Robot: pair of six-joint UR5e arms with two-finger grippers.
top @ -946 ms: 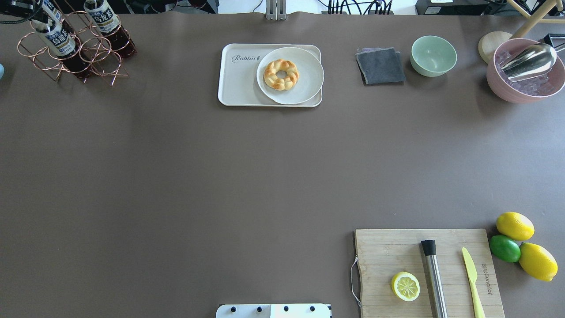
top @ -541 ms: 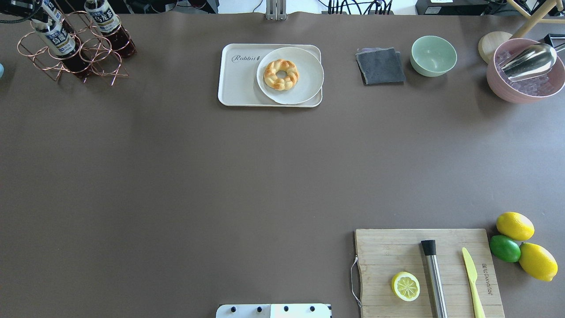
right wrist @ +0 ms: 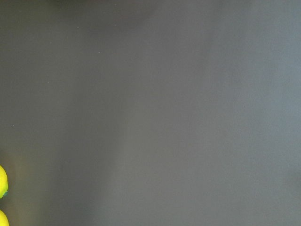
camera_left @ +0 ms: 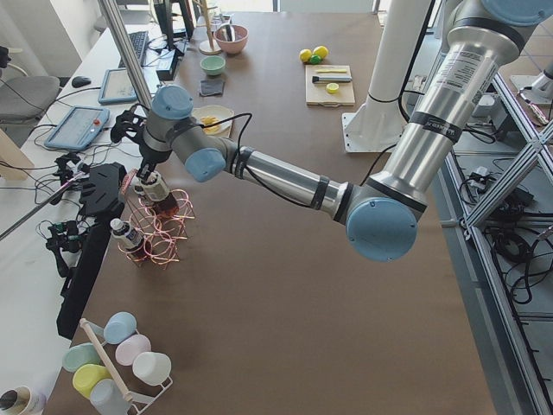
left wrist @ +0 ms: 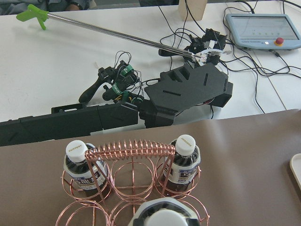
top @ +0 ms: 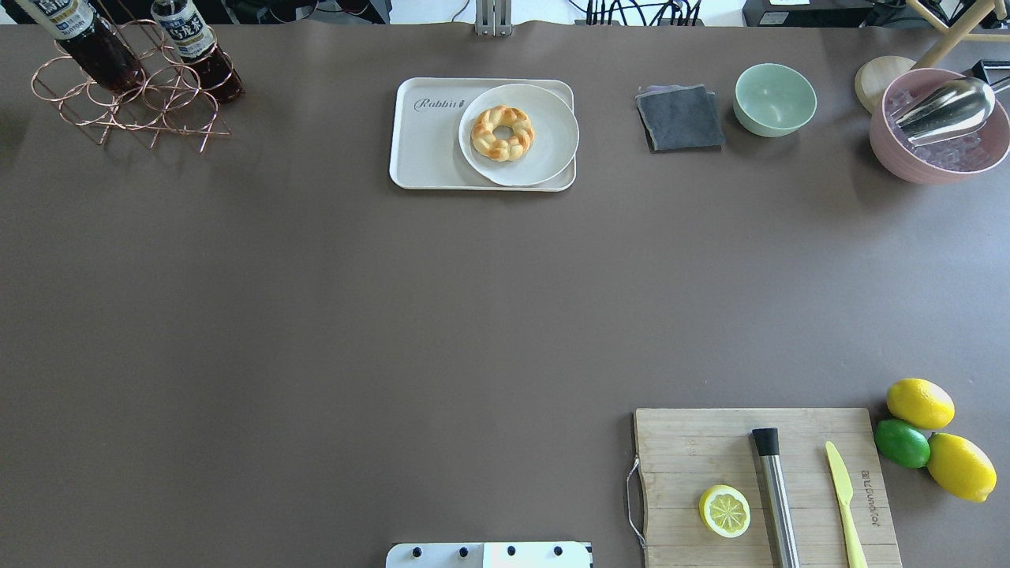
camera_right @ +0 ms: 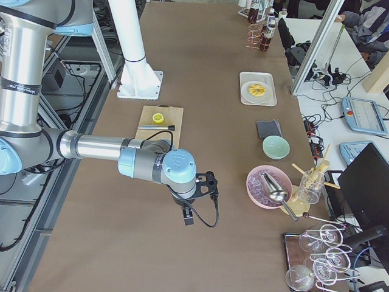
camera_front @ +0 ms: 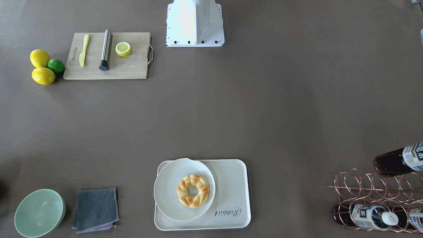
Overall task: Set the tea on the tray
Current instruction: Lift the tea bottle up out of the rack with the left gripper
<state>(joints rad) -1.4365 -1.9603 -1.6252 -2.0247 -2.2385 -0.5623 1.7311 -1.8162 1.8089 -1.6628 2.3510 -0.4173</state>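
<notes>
One tea (top: 88, 41) near upright, cap up

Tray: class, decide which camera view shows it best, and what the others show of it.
The front-facing view: the tray lies near and large, its script clear. Overhead shows it smaller and farther; the side views, tiny; the wrist views, at most a sliver.

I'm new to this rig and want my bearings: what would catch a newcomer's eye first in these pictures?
The left arm stretches across the table to the copper wire rack at the far left corner, its pincer at a tilted tea bottle. Next the golden ring pastry on a round plate on the cream tray, far middle, and bright lemons and a lime beside the wooden board, near right.
</notes>
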